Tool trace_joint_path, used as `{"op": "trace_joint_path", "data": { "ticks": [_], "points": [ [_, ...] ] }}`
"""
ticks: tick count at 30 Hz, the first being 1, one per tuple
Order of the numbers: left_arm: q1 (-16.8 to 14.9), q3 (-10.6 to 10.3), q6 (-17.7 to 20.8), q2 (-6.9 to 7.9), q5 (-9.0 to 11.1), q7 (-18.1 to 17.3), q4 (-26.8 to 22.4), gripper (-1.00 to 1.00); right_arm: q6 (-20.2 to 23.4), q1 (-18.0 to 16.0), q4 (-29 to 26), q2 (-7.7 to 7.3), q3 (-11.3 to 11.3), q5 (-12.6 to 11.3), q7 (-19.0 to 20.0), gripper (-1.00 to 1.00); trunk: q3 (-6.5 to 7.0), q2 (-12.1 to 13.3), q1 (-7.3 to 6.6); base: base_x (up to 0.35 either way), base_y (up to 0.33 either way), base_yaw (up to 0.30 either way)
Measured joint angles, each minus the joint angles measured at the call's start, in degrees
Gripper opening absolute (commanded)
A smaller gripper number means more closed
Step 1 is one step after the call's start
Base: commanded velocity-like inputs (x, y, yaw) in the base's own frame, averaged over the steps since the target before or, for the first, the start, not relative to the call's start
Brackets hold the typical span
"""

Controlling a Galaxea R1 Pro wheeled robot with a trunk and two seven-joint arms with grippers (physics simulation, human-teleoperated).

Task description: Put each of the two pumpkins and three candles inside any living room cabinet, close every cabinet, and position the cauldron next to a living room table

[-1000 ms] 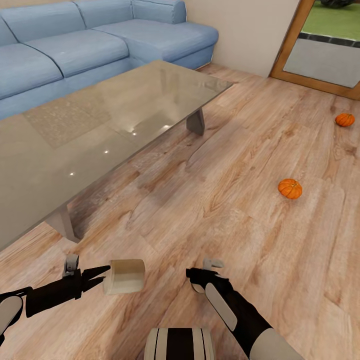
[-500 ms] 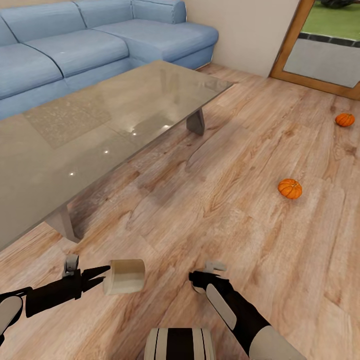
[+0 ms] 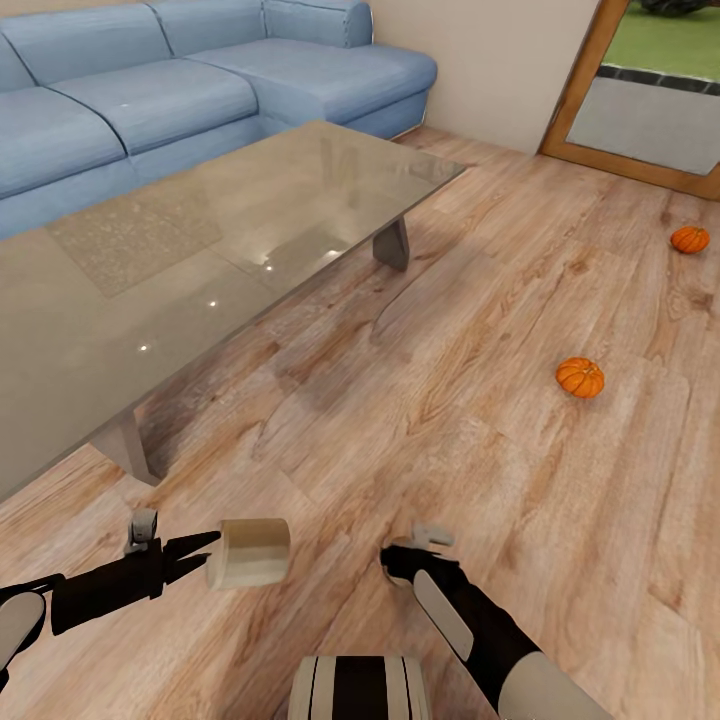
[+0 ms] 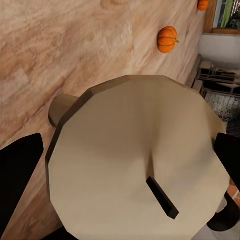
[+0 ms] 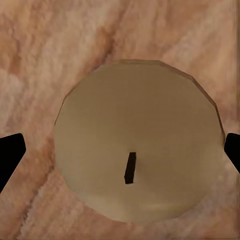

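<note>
My left gripper [image 3: 208, 557] is shut on a cream candle [image 3: 250, 552], held on its side above the floor. In the left wrist view that candle [image 4: 135, 160] has a black finger on either side. A second tan candle [image 4: 60, 107] peeks out behind it on the floor. My right gripper [image 3: 397, 565] hangs low over another candle [image 5: 137, 155] standing on the floor. It is open, its fingertips [image 5: 10, 155] wide of the candle's sides. Two orange pumpkins [image 3: 580, 377] [image 3: 689, 239] lie on the floor to the right. The cabinet and cauldron are out of view.
A large glass-topped table [image 3: 200, 260] fills the left, its grey legs [image 3: 392, 243] on the wooden floor. A blue sofa [image 3: 150, 90] stands behind it. A wood-framed glass door [image 3: 640, 110] is at the far right. Open floor lies between the table and the pumpkins.
My right gripper has sunk slightly lower over the floor candle. The left gripper and its candle have not moved.
</note>
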Motion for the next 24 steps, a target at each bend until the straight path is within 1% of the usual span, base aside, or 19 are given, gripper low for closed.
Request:
{"op": "trace_joint_path", "data": {
  "ticks": [5,16,19,24],
  "points": [
    [0.00,0.00,0.00,-0.01,0.01,0.00,0.00,-1.00,-0.36,-0.45,1.21,0.00,-0.05,0.02,0.00,1.00,0.00,0.00,0.00,0.000,0.000,0.000],
    [0.00,0.00,0.00,0.02,0.01,0.00,0.00,-1.00,-0.40,-0.96,1.30,0.00,-0.05,0.09,0.00,1.00,0.00,0.00,0.00,0.000,0.000,0.000],
    [0.00,0.00,-0.03,-0.01,-0.12,0.01,0.00,-1.00,-0.49,-1.05,1.26,0.00,-0.04,0.16,0.03,1.00,-0.66,-0.04,0.08,0.000,0.000,0.000],
    [0.00,0.00,0.00,0.02,-0.01,0.00,0.00,-1.00,-1.39,-1.09,1.26,0.00,0.00,0.27,0.07,1.00,-0.66,-0.04,0.08,0.000,0.000,0.000]
  ]
}}
